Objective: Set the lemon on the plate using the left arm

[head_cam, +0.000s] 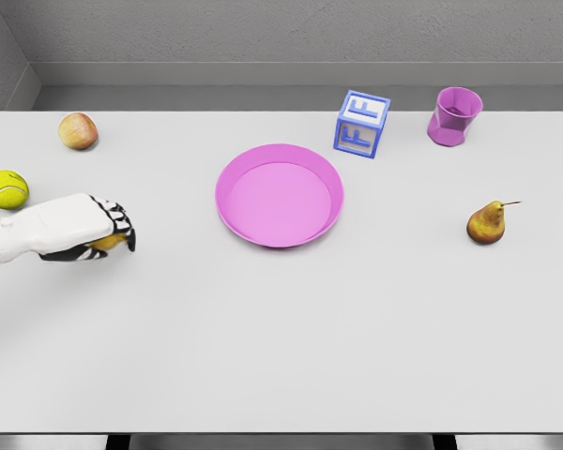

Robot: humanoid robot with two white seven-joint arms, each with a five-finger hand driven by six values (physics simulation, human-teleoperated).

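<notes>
White left robot hand [101, 234] curled around yellow lemon [107, 243], round pink plate [280, 195] well apart

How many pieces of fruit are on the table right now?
3: an apple at far left, a pear on the right, and the lemon, mostly hidden under the left hand closed on it. The yellow-green ball looks like a tennis ball.
</notes>
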